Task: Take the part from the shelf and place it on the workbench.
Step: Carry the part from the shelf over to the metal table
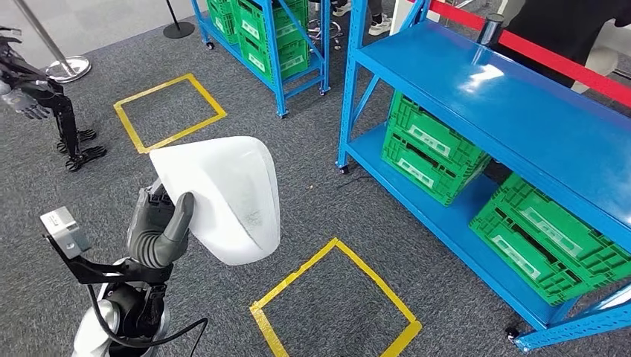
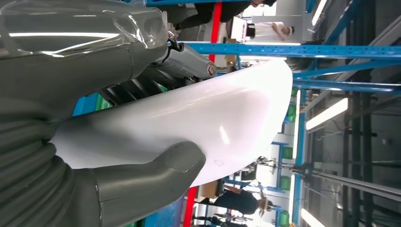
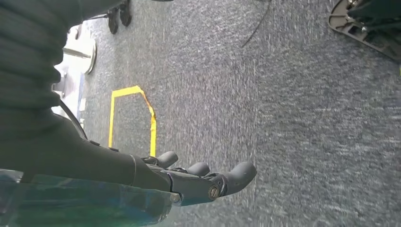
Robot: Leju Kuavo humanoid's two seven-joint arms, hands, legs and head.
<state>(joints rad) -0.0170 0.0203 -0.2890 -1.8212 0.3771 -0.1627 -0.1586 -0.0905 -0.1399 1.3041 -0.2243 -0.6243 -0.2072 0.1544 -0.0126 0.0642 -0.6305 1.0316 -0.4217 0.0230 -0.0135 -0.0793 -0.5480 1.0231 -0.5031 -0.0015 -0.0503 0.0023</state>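
My left robot hand (image 1: pixel 158 227) grips the white part (image 1: pixel 223 195) raised left of the blue shelf (image 1: pixel 513 119); my right robot hand (image 3: pixel 198 177) hangs open, fingers apart, above grey carpet (image 3: pixel 307 118).
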